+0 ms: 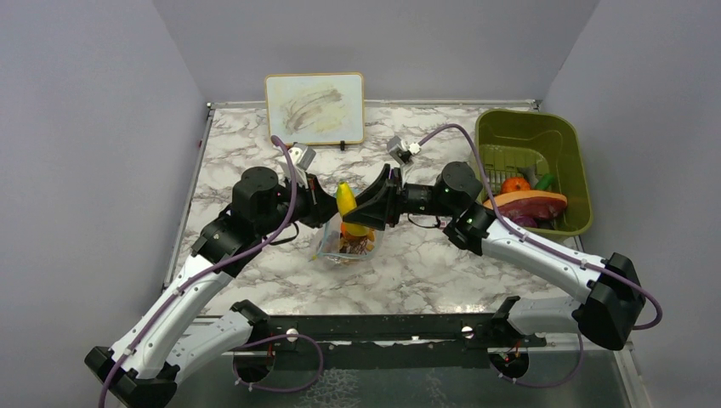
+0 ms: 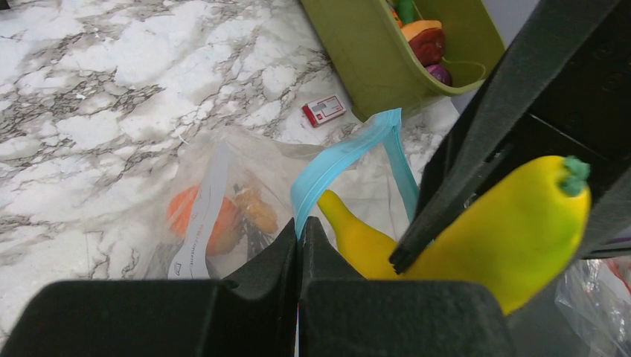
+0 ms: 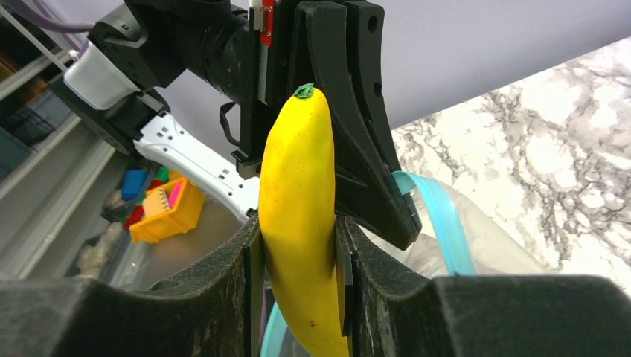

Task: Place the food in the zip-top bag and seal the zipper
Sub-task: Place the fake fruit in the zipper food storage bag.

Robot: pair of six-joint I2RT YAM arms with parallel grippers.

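While you look down from the top camera, the marble table [image 1: 425, 263] sits between plain grey walls [image 1: 85, 127], with the zip-top bag [image 1: 344, 246] at mid-table and an olive bin [image 1: 510, 136] to the right. In your left wrist view, the left gripper [image 2: 300, 227] is pinched closed on the zipper [image 2: 350, 152]. In your right wrist view, the right gripper [image 3: 298, 245] clamps the banana [image 3: 294, 171], whose lower end is at the bag's mouth.
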